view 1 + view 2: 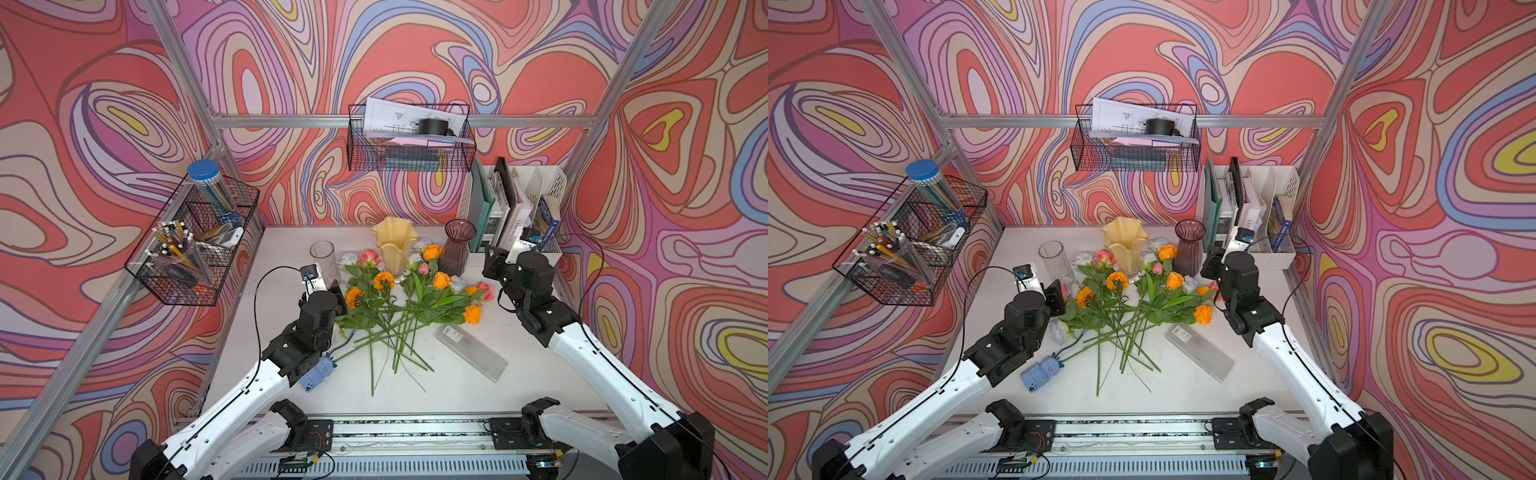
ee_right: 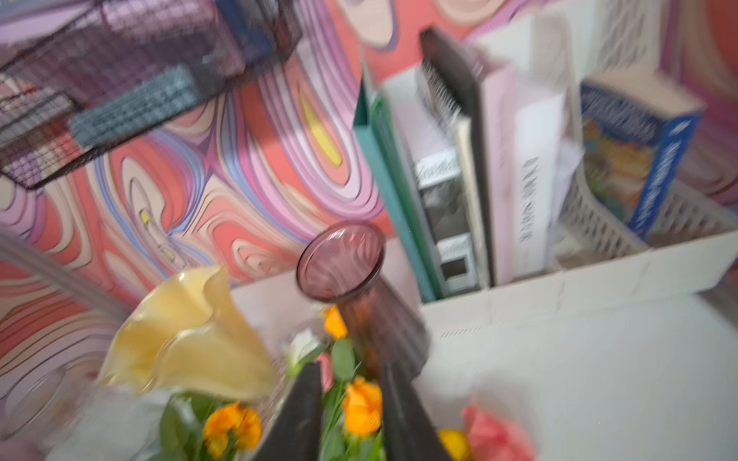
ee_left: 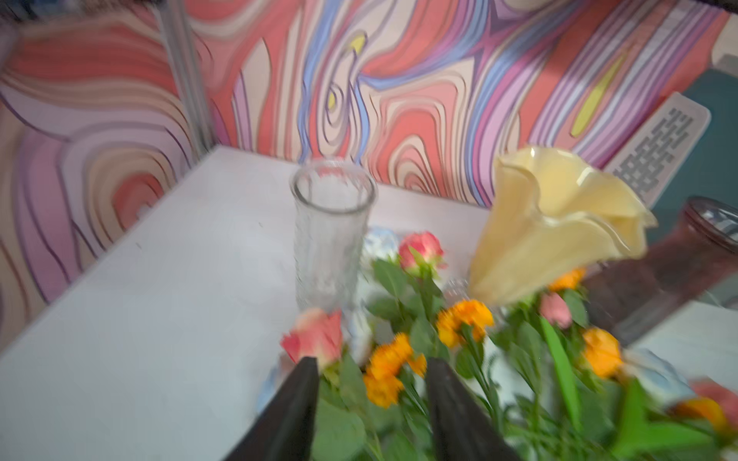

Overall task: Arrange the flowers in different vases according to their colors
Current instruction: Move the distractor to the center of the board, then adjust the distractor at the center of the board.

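The left gripper (image 3: 371,383) shows a gap between its jaws, holding nothing, above the flowers (image 1: 399,307). The clear vase (image 3: 331,235) stands just past it. The right gripper (image 2: 351,399) looks narrowly apart; the purple vase (image 2: 359,295) stands ahead. The patterned wall lies behind both.

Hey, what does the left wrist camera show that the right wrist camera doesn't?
Only the left wrist view plainly shows the clear glass vase standing empty, with bare tabletop beside it. Only the right wrist view shows most of the white file organizer with its books and the blue book. Both show the yellow ruffled vase, the purple vase, orange and pink flowers, and two dark fingers.
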`<state>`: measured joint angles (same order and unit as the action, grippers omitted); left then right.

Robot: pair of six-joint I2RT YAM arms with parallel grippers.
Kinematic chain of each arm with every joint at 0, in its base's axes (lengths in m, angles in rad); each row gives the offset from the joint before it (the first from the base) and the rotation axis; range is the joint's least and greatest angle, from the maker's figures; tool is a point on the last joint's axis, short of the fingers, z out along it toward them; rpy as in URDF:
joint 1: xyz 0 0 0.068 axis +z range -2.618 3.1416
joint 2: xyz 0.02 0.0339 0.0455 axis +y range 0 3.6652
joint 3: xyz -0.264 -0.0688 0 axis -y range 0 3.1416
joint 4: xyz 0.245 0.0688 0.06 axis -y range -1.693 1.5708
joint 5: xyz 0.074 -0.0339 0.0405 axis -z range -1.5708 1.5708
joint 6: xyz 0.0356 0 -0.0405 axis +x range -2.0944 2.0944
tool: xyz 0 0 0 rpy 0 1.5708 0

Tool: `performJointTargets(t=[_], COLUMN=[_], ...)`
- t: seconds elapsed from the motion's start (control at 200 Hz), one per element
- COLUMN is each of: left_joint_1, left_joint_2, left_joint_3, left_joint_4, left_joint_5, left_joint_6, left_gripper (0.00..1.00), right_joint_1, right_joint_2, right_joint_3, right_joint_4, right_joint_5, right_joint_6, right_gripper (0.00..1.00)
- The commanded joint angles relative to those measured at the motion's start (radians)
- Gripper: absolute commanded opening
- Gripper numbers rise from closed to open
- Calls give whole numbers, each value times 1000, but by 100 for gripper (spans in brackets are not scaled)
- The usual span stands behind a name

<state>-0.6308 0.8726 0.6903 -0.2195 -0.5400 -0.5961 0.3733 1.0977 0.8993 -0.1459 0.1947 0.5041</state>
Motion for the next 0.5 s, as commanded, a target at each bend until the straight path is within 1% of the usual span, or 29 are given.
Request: performJointTargets(t=[0.0, 0.04, 0.1, 0.12, 0.14, 0.195, 0.25, 0.29, 0.366, 0.446, 0.496], left_joint_1=[-57, -80, -119, -135, -152, -200, -238, -249, -259, -266, -265], left_joint_2=[14, -1, -27, -36, -40, -53, -65, -69, -67, -80, -90], left_joint_3=[-51, -98, -162, -165, -205, -221, -236, -249, -286, -327, -347], left_joint_4=[-411, -396, -364, -361, -364, -398, -419, -416, -416, -414, -426], left_joint_5=[188, 248, 308, 316, 316, 300, 295, 315, 349, 331, 292], left_joint_6=[-372, -443, -526, -554, -578, -627, -664, -685, -736, -779, -804], left_gripper=[0, 0, 0, 0, 0, 0, 0, 0, 0, 0, 0], right_joint_1=[89, 128, 192, 212, 233, 272, 279, 283, 294, 294, 293], right_joint_2=[40, 31, 27, 29, 31, 42, 71, 101, 150, 191, 227], right_joint_3=[-86, -138, -198, -204, -209, -217, -223, -226, -239, -252, -253], right_joint_4=[-351, -325, -302, -310, -318, -327, -319, -300, -269, -247, -242], right_joint_5=[-192, -227, -240, -234, -222, -201, -234, -273, -302, -285, -274], right_joint_6=[269, 336, 409, 424, 434, 449, 456, 457, 477, 482, 482], right_gripper=[0, 0, 0, 0, 0, 0, 0, 0, 0, 0, 0])
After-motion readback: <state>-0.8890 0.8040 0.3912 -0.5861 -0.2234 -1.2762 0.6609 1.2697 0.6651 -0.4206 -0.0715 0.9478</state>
